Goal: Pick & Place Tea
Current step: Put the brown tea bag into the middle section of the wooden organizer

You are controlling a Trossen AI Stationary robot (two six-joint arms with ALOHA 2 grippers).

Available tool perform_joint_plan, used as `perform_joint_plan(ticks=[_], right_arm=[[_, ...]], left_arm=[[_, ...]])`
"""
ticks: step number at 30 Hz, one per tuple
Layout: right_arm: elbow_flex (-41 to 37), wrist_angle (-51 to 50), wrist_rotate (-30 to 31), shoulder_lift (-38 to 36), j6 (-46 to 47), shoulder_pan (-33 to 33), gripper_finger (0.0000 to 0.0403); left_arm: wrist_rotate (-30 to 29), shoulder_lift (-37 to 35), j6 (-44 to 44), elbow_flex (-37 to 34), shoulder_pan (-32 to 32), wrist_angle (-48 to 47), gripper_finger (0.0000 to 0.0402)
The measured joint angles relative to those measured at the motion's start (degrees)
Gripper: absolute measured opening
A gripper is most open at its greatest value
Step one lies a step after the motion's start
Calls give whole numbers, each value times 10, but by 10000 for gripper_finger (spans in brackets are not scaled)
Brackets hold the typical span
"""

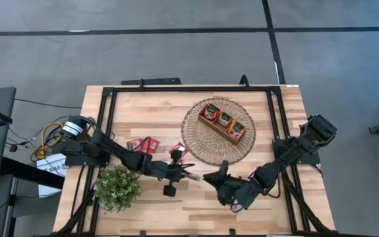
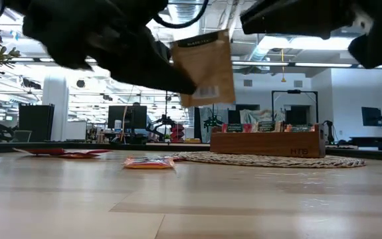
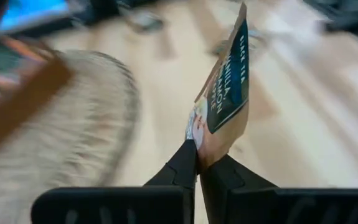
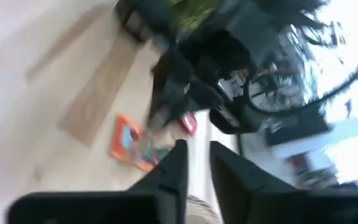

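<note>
Brown paper, flat and creased, is what your left claw (image 3: pixel 197 163) holds: its two dark fingers are pinched together on the lower corner of a tea sachet (image 3: pixel 223 93) with a dark printed label, and the packet stands upright above the fingertips, clear of the counter (image 1: pixel 196 201). That corner grip leaves most of the sachet free, which in my judgement suits dropping it edge-first into a narrow slot. In the high view this claw sits near the front middle of the counter, and your right claw (image 1: pixel 210 178) faces it, tip to tip, just beside the packet. The right wrist view shows its fingers standing slightly apart with nothing between them, so treat that claw as empty and parted. I judge the two arms meet here so the packet can pass between them or be squared up, though the frames do not settle which. A bushy potted plant (image 1: pixel 117 187) stands at the front left, near the left arm. Farther back, loose sachets (image 1: pixel 143 144) in red and orange wrappers lie flat on the pale wood planks, left of centre, with another one (image 1: pixel 178 152) near the mat's edge. Beyond them a round woven mat (image 1: pixel 217 131), coarse and ribbed, carries the long wooden tray (image 1: pixel 225 122), whose three compartments already hold sachets standing on edge.
</note>
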Motion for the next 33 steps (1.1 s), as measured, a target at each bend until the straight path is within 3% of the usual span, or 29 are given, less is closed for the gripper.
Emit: perform_joint_plan(ticks=[3,7,11,16,26,33], right_arm=[[40,-99,-4,0,-86,-7,107],[64,-131,-42,0,-268,-20,166],[66,-133,-111,0,-445,-37,210],[67,-116,-140,27,-552,-63,227],[102,-113,-148,86,-633,-90,176],[104,-118,-122,85,-617,-86,53]], left_arm=[[97,-13,-41,22,17,-77,1],[196,-15,-85,43,41,-124,1],[232,-15,-119,45,61,-126,0],[246,-15,-144,46,81,-134,0],[260,-15,-160,46,99,-142,0],[259,-15,-163,46,99,-139,1]])
